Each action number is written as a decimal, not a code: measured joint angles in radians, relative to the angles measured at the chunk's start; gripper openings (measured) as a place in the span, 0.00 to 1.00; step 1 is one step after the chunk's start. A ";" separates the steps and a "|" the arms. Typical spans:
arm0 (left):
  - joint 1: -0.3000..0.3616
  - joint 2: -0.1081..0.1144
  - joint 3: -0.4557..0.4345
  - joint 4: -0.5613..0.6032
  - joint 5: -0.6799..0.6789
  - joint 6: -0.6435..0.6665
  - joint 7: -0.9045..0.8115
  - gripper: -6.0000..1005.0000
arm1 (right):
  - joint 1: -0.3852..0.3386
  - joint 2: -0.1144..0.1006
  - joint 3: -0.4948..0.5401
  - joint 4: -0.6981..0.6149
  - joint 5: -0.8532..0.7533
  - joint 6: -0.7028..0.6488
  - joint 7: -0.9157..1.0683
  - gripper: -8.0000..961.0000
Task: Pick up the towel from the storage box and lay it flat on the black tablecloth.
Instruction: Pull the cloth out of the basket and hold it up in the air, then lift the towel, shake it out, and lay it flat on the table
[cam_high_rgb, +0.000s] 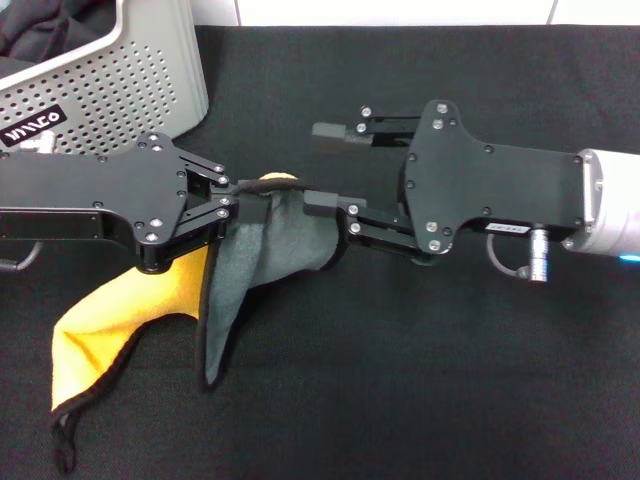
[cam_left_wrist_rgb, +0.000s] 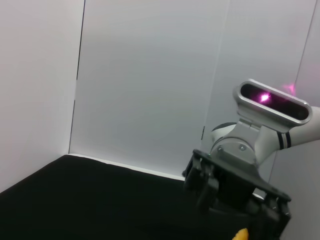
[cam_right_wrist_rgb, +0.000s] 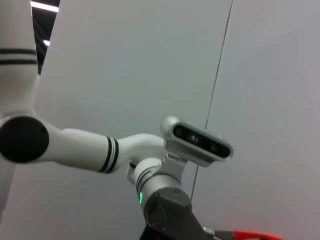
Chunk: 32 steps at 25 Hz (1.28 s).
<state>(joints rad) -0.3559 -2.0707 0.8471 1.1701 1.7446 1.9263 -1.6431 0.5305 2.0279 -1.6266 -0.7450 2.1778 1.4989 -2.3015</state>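
The towel hangs bunched over the black tablecloth (cam_high_rgb: 450, 380), its grey-green face (cam_high_rgb: 280, 245) towards the right and its yellow-orange face (cam_high_rgb: 110, 320) drooping to the left, with dark edging. My left gripper (cam_high_rgb: 243, 196) comes in from the left and is shut on the towel's top edge. My right gripper (cam_high_rgb: 312, 167) comes in from the right and is open; its lower finger (cam_high_rgb: 322, 206) lies against the towel's top right part and its upper finger stands clear. The storage box (cam_high_rgb: 130, 70) stands at the far left corner. A yellow tip of the towel shows in the left wrist view (cam_left_wrist_rgb: 241, 234).
Plain black bunched fabric (cam_high_rgb: 40, 30) lies inside the box. The tablecloth ends at a white edge (cam_high_rgb: 400, 12) at the back. The left wrist view shows the right arm's wrist camera (cam_left_wrist_rgb: 270, 102) and white walls behind.
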 joint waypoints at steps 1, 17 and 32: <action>0.000 -0.001 0.000 0.000 0.000 0.000 0.000 0.03 | 0.008 0.000 -0.005 0.005 0.000 -0.008 -0.003 0.50; -0.011 -0.006 0.002 -0.025 0.000 0.003 0.000 0.04 | 0.031 0.000 -0.017 0.021 0.003 -0.034 -0.011 0.24; -0.024 -0.003 -0.004 -0.098 -0.002 0.002 0.012 0.04 | 0.036 0.000 -0.026 0.021 -0.002 -0.024 -0.044 0.01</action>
<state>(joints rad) -0.3803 -2.0734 0.8436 1.0717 1.7424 1.9284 -1.6309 0.5661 2.0278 -1.6527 -0.7238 2.1755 1.4744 -2.3454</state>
